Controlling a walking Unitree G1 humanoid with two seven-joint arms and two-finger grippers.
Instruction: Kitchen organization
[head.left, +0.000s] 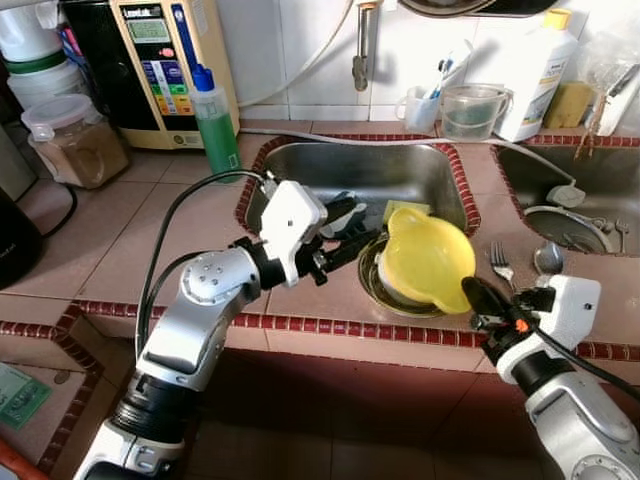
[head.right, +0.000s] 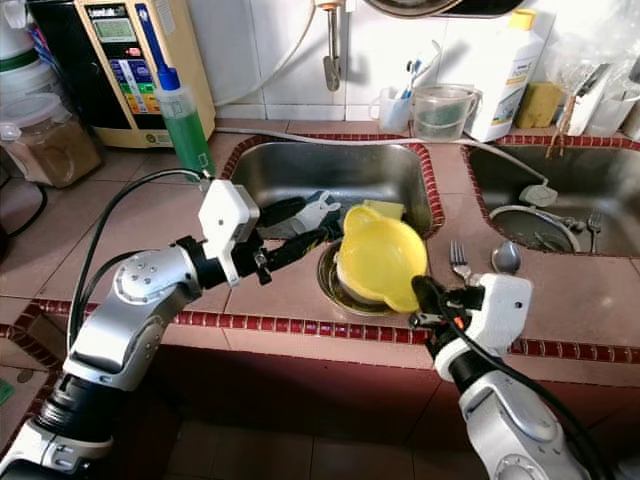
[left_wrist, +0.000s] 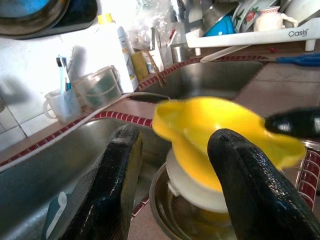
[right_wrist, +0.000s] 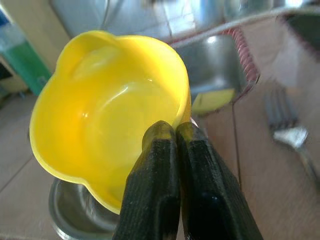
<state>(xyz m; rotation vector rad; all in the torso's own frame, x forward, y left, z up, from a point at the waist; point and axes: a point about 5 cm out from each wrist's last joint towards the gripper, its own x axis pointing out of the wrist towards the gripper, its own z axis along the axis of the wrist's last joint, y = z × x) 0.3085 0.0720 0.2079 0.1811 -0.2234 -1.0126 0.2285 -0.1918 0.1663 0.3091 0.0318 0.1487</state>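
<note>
Tiled worktop (head.left: 150, 240), red-trimmed edge, steel sink (head.left: 360, 170) set in. Yellow bowl (head.left: 428, 258) tilted over a stacked white and steel bowl (head.right: 345, 288) near the front edge, mouth facing front-right. Right pincer (head.left: 478, 297) clamped on its rim. Left pincer (head.left: 350, 225) spread apart, empty, just beside bowl. Fork (head.left: 501, 264) and spoon (head.left: 547, 258) close right. Stack largely hidden beneath.

Head stereo pair down on sink (head.left: 400, 165); wrist cams close, both on yellow bowl (right_wrist: 110, 110).
</note>
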